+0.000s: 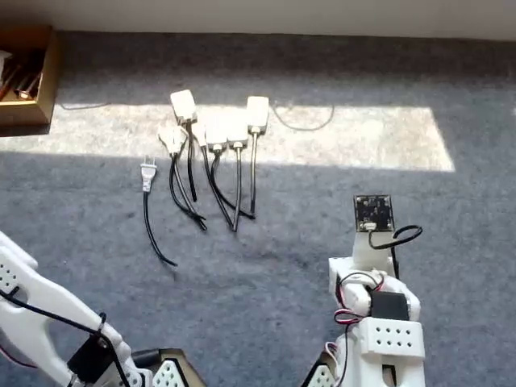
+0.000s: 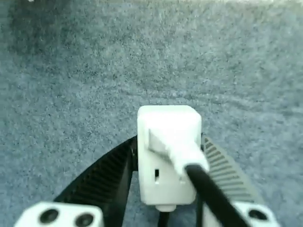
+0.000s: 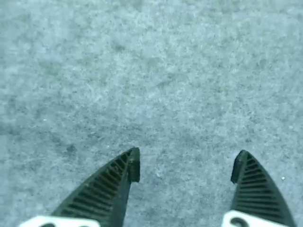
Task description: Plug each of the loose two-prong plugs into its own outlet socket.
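You are working over a grey-blue carpet (image 1: 322, 266) with a short, nubbly pile. A pale wall (image 1: 282, 14) runs along the top edge of the high view. A wooden box (image 1: 32, 76) sits at the upper left, and a bright band of sunlight (image 1: 363, 137) crosses the upper middle.

Your left gripper (image 2: 169, 145) is opening around a white connector block (image 2: 165, 127) — its black ribbed fingers (image 2: 113, 175) are at 2 opposite sides, close above the carpet. The block is squarish moulded plastic with rounded edges and a small slot in 1 face. A smooth black cord (image 2: 213, 194) leaves it toward the camera. You cannot tell from here whether it is a plug or a socket.

Your right gripper (image 3: 186, 165) stands wide open over the carpet with nothing in it, its 2 pointed, ridged fingertips (image 3: 111, 184) well apart.

In the high view, a loose two-prong plug (image 1: 147, 173) lies left of centre, white, prongs toward the top of the frame, its thin dark lead (image 1: 153, 234) curling downward. Just right of it, in the sunlight, lies a cluster of white connector heads (image 1: 218, 133) — their leads trail down and bunch together. Glare washes out their shapes, so plugs and sockets cannot be told apart. 1 white arm (image 1: 379, 322) stands at the lower right.
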Controlling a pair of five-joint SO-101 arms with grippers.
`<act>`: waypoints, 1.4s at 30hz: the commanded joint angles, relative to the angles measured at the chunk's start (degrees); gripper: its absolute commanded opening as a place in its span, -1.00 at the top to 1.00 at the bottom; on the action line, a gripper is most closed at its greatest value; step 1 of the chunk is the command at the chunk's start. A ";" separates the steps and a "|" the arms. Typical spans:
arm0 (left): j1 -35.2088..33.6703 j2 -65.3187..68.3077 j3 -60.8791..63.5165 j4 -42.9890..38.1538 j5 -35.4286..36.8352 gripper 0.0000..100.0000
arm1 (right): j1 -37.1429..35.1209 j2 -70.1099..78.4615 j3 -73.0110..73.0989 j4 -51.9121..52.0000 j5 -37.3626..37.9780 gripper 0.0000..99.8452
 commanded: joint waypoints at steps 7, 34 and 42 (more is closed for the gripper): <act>0.75 -8.31 -4.53 2.46 12.04 0.21 | -0.57 -0.66 -0.48 -0.66 0.35 0.40; 58.15 -25.10 28.00 19.43 34.90 0.21 | -0.66 -0.84 2.07 -3.03 0.53 0.40; 59.74 -31.78 36.79 19.08 39.74 0.72 | -0.66 -0.84 1.98 -2.86 0.62 0.40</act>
